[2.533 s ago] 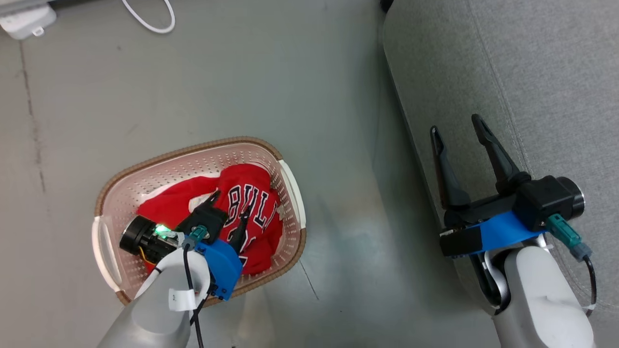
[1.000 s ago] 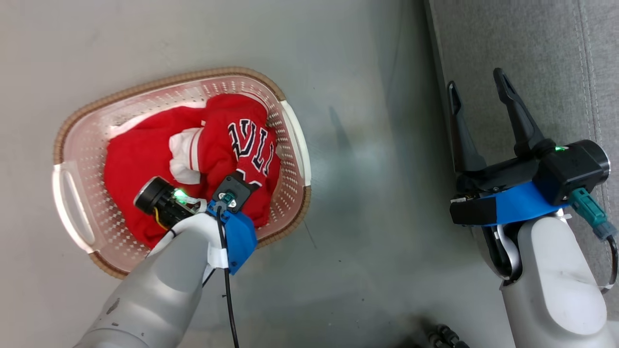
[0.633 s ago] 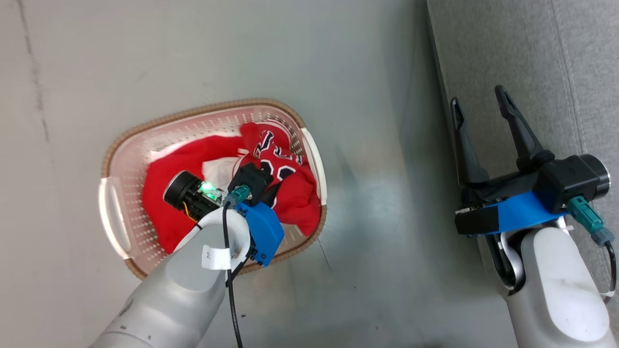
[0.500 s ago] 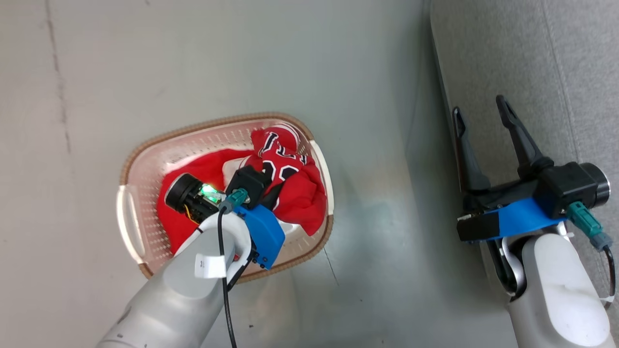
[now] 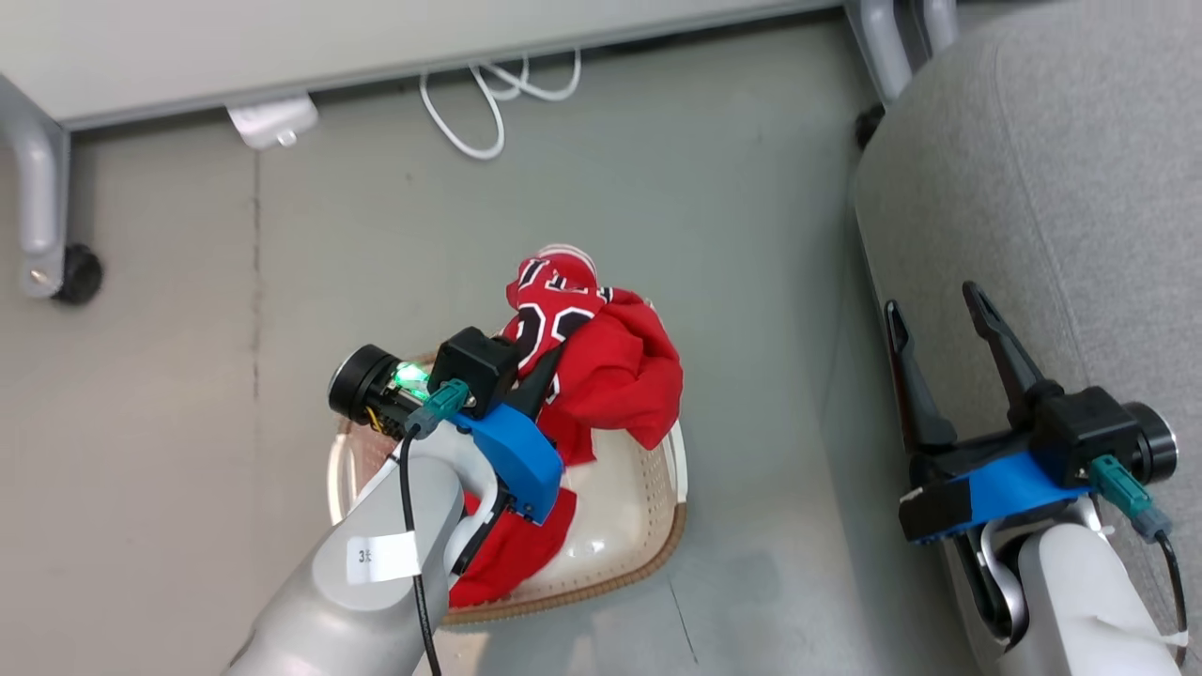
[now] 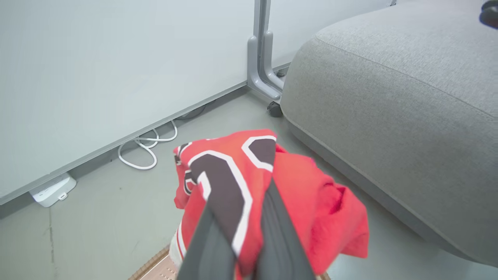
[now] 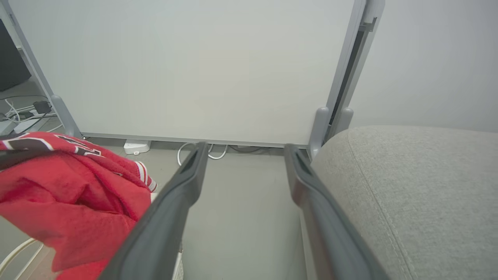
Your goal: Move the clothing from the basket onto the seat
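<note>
Red jersey fabric, the clothing (image 5: pixel 610 361), now hangs bunched in the air from the left gripper (image 5: pixel 545 371), whose two dark fingers (image 6: pixel 282 245) are pinched tight together on a fold printed with black-and-white numerals. A moment ago this bundle lay heaped inside the basket (image 5: pixel 627 498); it has since been raised above the brown rim. The robot's head has tilted up too, so the basket sits lower in the head view and a white cable (image 5: pixel 474 103) by the wall has come into sight. For the task this reads as the pick made and the carry beginning: the cloth is off the basket's bottom but hangs over the basket and the grey floor (image 5: pixel 732 235), well apart from the seat (image 5: pixel 1033 188), the pale grey cushion to the robot's right. The right gripper (image 5: pixel 930 299) hovers beside the cushion's edge, fingers spread wide with nothing between them. Much is hidden: the left forearm (image 5: pixel 376 582) covers most of the basket. A patch of red (image 5: pixel 507 554) low inside the basket could be the trailing hem of the lifted garment or a second piece left behind; it cannot be told which. The lettering is folded out of reading, and the left fingertips are buried in cloth
</note>
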